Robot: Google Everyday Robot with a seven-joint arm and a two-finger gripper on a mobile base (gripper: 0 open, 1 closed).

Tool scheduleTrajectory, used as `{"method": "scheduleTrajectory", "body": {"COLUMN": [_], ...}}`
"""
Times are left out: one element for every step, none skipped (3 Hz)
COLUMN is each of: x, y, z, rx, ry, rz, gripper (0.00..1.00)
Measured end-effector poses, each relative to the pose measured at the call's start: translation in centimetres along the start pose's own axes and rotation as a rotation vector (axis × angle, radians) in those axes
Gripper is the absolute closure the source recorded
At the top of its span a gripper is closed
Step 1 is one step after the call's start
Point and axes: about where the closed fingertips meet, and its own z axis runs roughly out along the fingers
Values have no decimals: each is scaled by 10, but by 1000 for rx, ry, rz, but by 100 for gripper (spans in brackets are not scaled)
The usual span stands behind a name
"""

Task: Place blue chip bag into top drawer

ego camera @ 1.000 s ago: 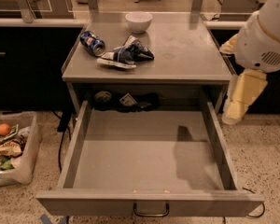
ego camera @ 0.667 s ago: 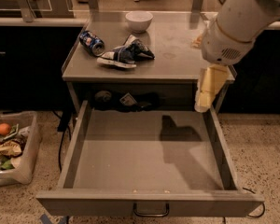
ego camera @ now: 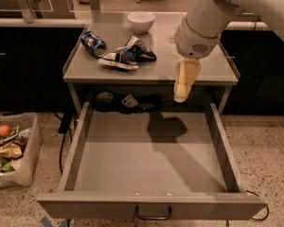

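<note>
claw (ego camera: pixel 180 96) hangs over open top drawer (ego camera: pixel 146 167), grip unclear; blue chip bag (ego camera: pixel 128 56) on grey tabletop (ego camera: pixel 112 33).

The robot's big white arm (ego camera: pixel 260 4) was high above the back right part of the desk (ego camera: pixel 163 46). It sloped down toward the middle of the desk. Its thick round wrist (ego camera: pixel 201 30) was over the right half of the desk top, with a small dark grille on its side. Under the wrist hung the cream end effector (ego camera: pixel 181 91). It pointed down, in front of the desk's front edge and a bit right of the middle, with its tip higher than the desk top.
</note>
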Motion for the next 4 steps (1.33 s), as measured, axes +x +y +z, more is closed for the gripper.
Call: {"method": "scheduleTrajectory", "body": {"x": [-8, -16, -23, -36], "y": [-22, -71, -115, -158], "z": [2, 14, 41, 80], "rx": [45, 103, 87, 34], "ry": [2, 1, 24, 36], "rz": [-50, -104, -187, -251], "gripper": [0, 0, 0, 0]}}
